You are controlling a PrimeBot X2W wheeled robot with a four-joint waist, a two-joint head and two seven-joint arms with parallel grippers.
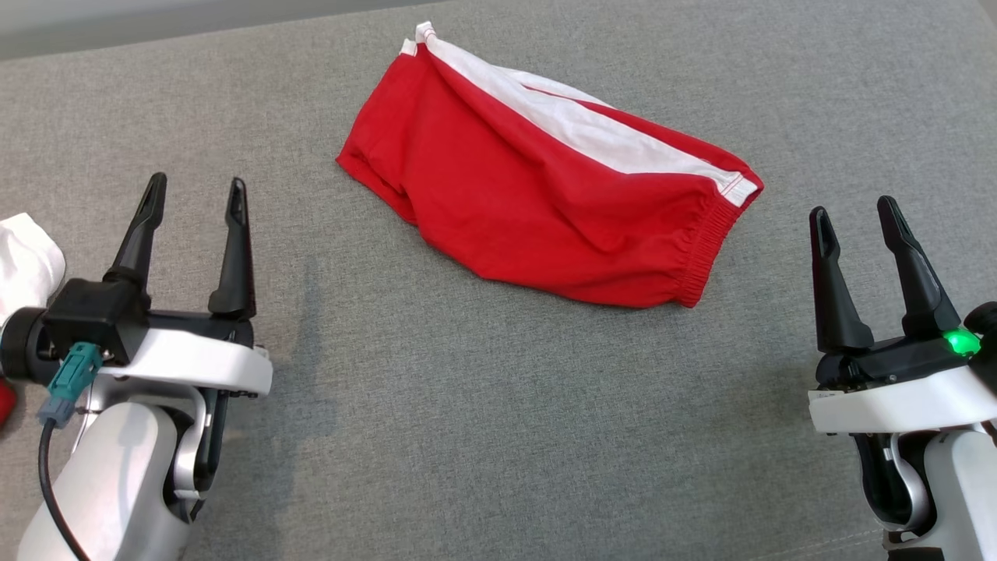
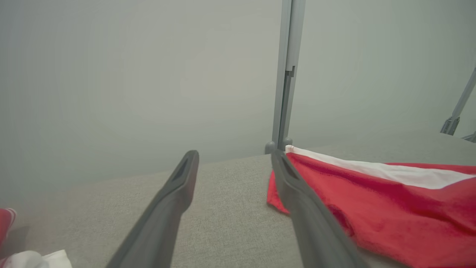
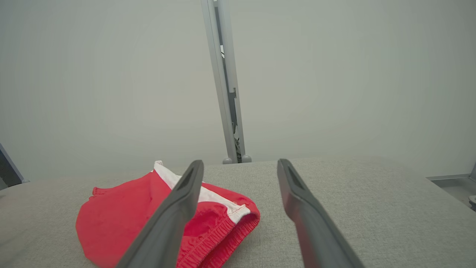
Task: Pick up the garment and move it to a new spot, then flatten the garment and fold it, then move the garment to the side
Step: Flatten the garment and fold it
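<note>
**Hovering with both grippers empty, red shorts not yet picked up**

Looking down through the head camera, I have the garment (image 1: 545,195), a pair of red shorts with a white stripe (image 1: 576,125), lying on the grey padded surface (image 1: 467,436) at about twelve o'clock. It is loose and rumpled. Its elastic waistband (image 1: 705,249) points toward four o'clock and the leg hems toward ten.

The left gripper (image 1: 199,181) sits at eight o'clock and the right gripper (image 1: 851,206) at four. Both have their fingers spread wide, hold nothing, and are well apart from the cloth. A white cloth (image 1: 23,261) lies at nine o'clock, beside the left arm; it is not my target.

I judge we are at the first step, the pick-up. Next I need to bring the right gripper toward eleven o'clock onto the waistband and the left toward one o'clock onto the near hem. Each should pinch a raised fold rather than flat fabric, so that both layers lift together.
</note>
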